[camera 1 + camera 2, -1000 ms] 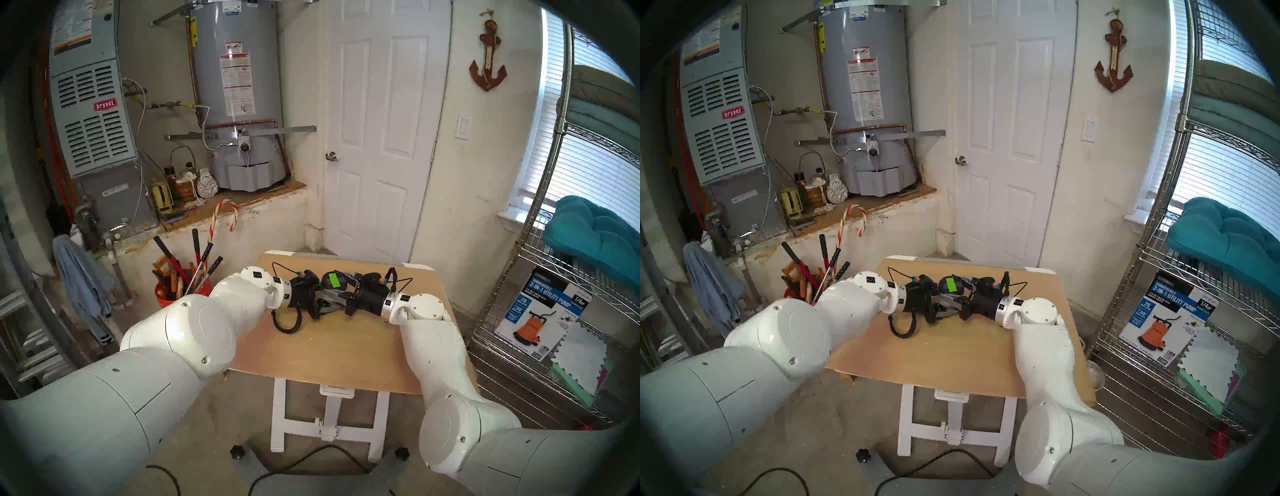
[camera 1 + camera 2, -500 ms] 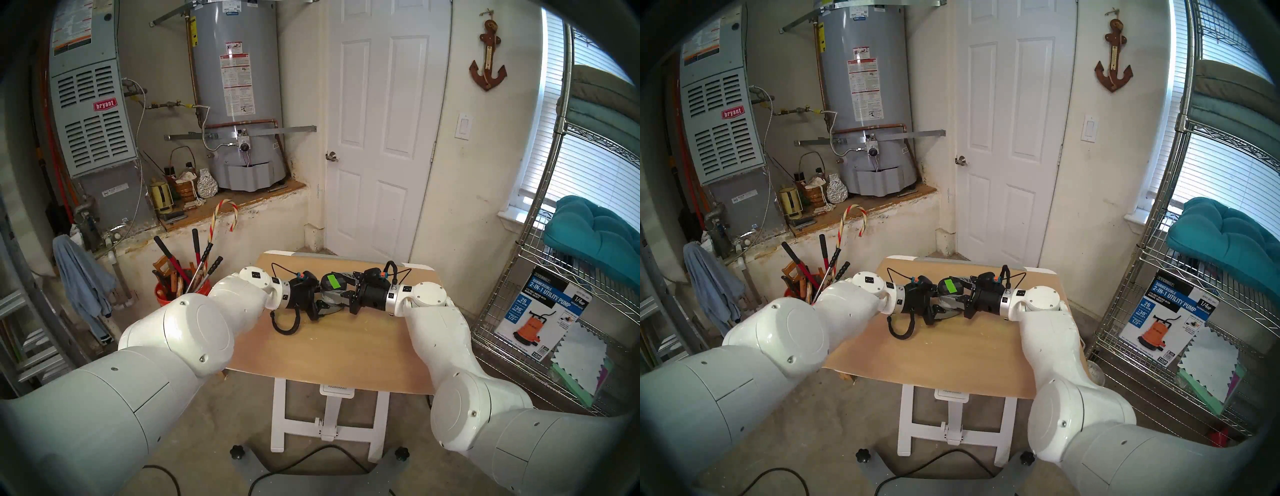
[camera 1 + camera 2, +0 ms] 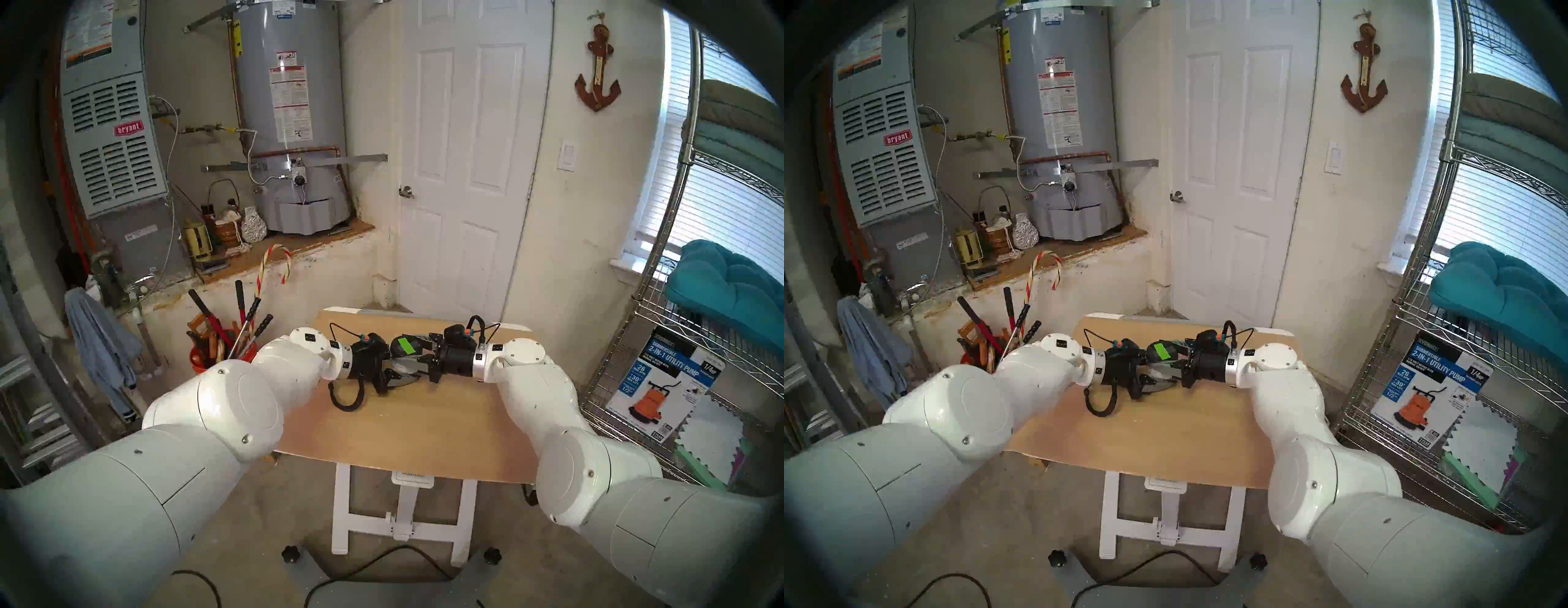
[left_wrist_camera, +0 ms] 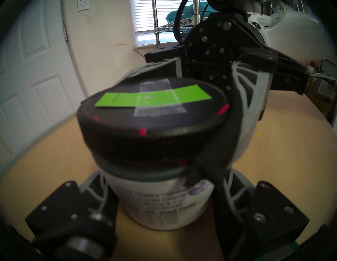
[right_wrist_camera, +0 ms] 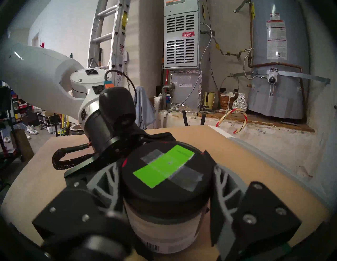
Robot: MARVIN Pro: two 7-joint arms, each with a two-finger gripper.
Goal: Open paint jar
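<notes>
You see: left fingers (image 4: 102, 196) clamp jar (image 4: 164, 204) body | right fingers (image 5: 224, 184) grip lid (image 5: 164, 175) | jar on table (image 3: 415, 420)

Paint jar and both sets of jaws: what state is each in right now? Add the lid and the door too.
paint jar: upright, held just above the table, body clamped low
lid: on the jar, green strip up, not yet off
left gripper: jaws shut on the jar's body
right gripper: jaws shut on the lid's rim
door: closed
</notes>
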